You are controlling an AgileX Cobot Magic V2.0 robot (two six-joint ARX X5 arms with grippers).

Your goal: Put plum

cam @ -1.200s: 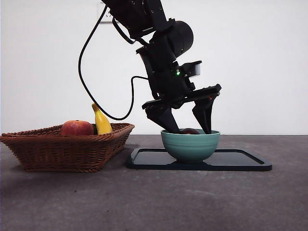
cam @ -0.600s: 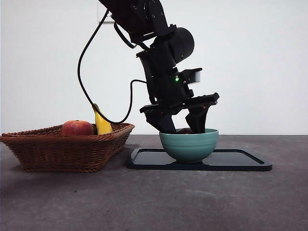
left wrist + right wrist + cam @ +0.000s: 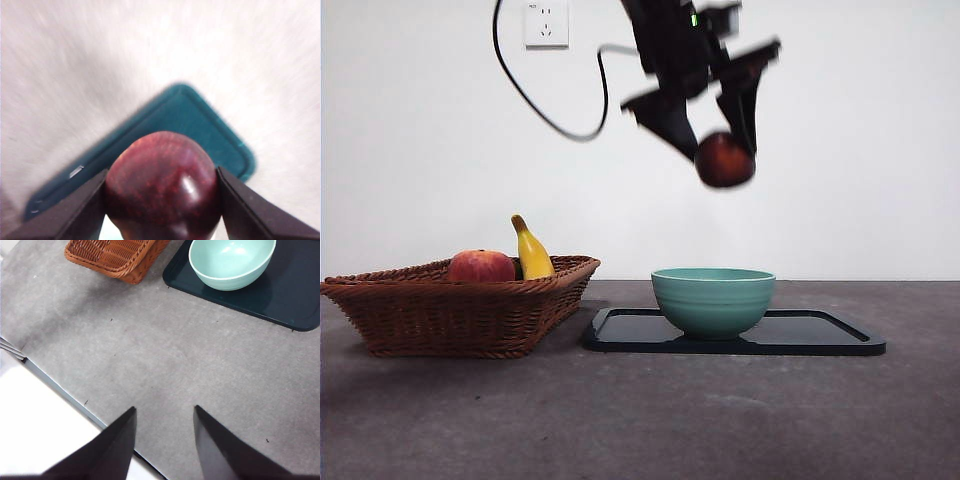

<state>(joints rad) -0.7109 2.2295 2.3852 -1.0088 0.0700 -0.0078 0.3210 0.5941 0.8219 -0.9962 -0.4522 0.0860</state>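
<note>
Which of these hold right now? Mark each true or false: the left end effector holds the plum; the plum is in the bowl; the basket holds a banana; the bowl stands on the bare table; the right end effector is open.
1. The left end effector holds the plum. True.
2. The plum lies in the green bowl. False: it hangs in the air above the bowl.
3. The wicker basket holds a banana. True, beside a red-orange fruit.
4. The bowl stands on the bare table. False: it stands on the dark tray.
5. The right end effector is open and holds nothing. True.
</note>
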